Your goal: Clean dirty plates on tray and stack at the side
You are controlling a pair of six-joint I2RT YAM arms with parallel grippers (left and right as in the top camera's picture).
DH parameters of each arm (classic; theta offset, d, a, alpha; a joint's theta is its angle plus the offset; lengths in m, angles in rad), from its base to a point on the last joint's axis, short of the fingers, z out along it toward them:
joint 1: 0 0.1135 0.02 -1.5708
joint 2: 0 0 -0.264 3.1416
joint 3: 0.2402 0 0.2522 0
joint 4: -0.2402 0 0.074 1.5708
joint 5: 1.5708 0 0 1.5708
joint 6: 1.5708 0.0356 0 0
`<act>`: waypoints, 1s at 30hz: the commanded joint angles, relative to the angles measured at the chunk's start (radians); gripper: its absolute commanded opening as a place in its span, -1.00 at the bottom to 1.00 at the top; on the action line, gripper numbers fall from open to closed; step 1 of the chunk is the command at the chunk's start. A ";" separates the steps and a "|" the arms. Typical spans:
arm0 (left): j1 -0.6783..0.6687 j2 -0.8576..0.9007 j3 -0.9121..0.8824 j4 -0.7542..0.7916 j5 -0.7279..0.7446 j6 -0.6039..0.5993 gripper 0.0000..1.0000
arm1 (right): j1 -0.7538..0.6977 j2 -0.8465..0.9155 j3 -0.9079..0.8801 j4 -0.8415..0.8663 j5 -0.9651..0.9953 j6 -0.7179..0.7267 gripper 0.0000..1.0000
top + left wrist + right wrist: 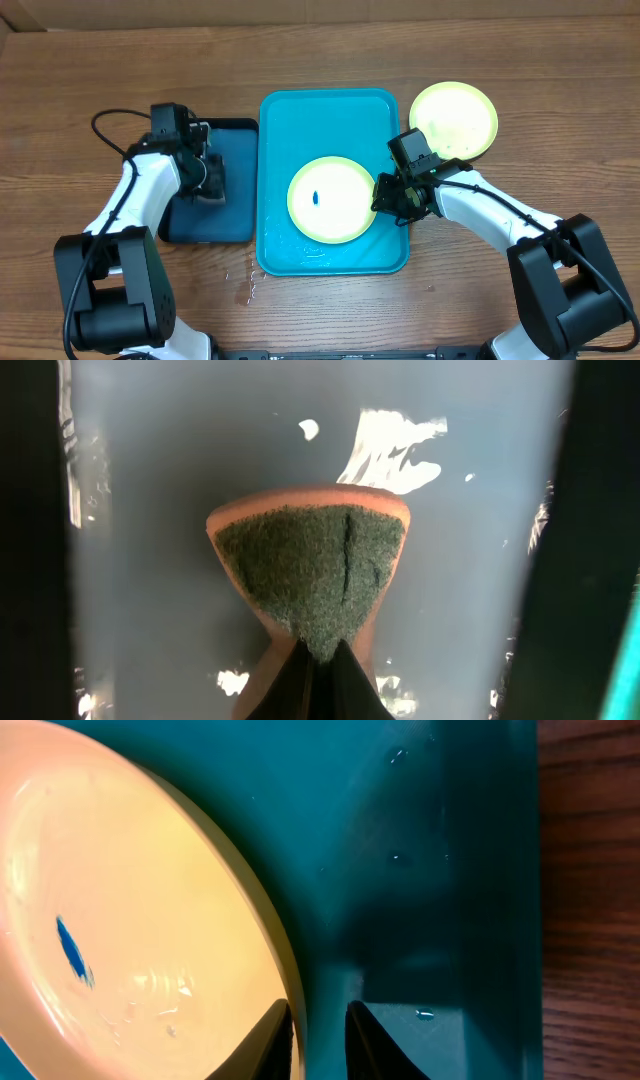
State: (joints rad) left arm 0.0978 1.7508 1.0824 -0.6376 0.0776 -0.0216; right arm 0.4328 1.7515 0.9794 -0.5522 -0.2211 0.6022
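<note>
Since right gripper (318,1012) straddles smudged plate (150,900) near tray (300,120) middle, jaws slightly apart, close squarely on rim; left gripper (320,655) clamps sponge (305,560).

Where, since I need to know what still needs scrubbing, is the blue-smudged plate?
In the overhead view the smudged plate lies in the turquoise tray, near its middle, the right fingers at its right rim.

Left arm (135,200) and right arm (480,205), 1 on each side of the tray (300,110): white link covers, black joint housings, black bases, exposed black cables.
</note>
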 commanded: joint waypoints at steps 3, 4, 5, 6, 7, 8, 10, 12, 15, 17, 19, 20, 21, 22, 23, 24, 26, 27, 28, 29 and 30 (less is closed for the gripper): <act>-0.006 0.017 -0.032 0.028 0.000 0.019 -0.92 | 0.000 0.001 -0.006 0.005 0.014 0.001 -0.59; -0.006 0.016 -0.031 0.031 0.002 0.018 -0.92 | 0.000 0.001 -0.006 0.005 0.014 0.001 -0.59; -0.006 0.016 -0.027 0.031 0.002 0.018 -0.92 | 0.000 0.001 -0.006 0.005 0.014 0.001 -0.59; -0.006 0.016 -0.021 0.029 0.001 0.019 -0.92 | 0.000 0.001 -0.006 0.005 0.014 0.001 -0.59; -0.006 0.016 -0.019 0.029 0.001 0.019 -0.92 | 0.000 0.001 -0.006 0.005 0.014 0.001 -0.59; -0.006 0.016 -0.014 0.029 0.001 0.018 -0.92 | 0.000 0.001 -0.006 0.005 0.014 0.001 -0.57; -0.006 0.016 0.002 0.018 0.000 0.019 -0.92 | 0.000 0.001 -0.006 0.005 0.014 0.001 -0.45; -0.004 0.014 0.033 -0.009 0.000 0.018 -0.92 | 0.000 0.001 -0.006 0.005 0.014 0.001 -0.42; 0.001 0.014 0.100 -0.069 0.000 0.006 -0.92 | 0.000 0.001 -0.006 0.004 0.013 0.001 -0.49; 0.002 0.014 0.153 -0.117 0.001 -0.005 -0.92 | 0.000 0.001 -0.006 0.001 0.007 0.001 -0.62; 0.002 0.014 0.200 -0.167 0.001 -0.009 -0.92 | 0.000 0.001 -0.006 0.000 -0.011 0.001 -0.78; 0.002 0.014 0.219 -0.190 0.001 -0.009 -0.92 | 0.000 0.001 -0.006 0.000 -0.021 0.001 -0.85; 0.002 0.014 0.239 -0.218 0.001 -0.009 -0.92 | 0.000 0.001 -0.006 0.000 -0.028 0.001 -0.90; 0.002 0.014 0.254 -0.243 0.001 -0.009 -0.92 | 0.000 0.001 -0.006 -0.002 -0.029 0.001 -0.92; 0.002 0.014 0.263 -0.258 0.001 -0.009 -0.92 | 0.000 0.001 -0.006 -0.004 -0.028 0.001 -0.92; 0.002 0.014 0.270 -0.274 0.001 -0.008 -0.92 | 0.000 0.001 -0.007 -0.005 -0.028 0.001 -0.92; 0.002 0.014 0.272 -0.287 0.001 -0.008 -0.92 | 0.000 0.001 -0.007 -0.006 -0.029 0.001 -0.78; 0.002 0.014 0.272 -0.293 0.001 -0.008 -0.92 | 0.000 0.001 -0.007 -0.006 -0.033 0.001 -0.71; 0.000 0.014 0.269 -0.297 0.000 -0.007 -0.92 | 0.000 0.001 -0.007 -0.005 -0.038 0.001 -0.67; -0.001 0.014 0.265 -0.297 -0.004 -0.005 -0.92 | 0.000 0.001 -0.007 -0.003 -0.045 0.001 -0.66; -0.002 0.014 0.260 -0.294 -0.006 0.002 -0.92 | 0.000 0.001 -0.007 -0.002 -0.051 0.001 -0.66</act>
State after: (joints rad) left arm 0.0978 1.7638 1.3312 -0.9325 0.0772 -0.0227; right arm 0.4328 1.7515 0.9787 -0.5602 -0.2512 0.6025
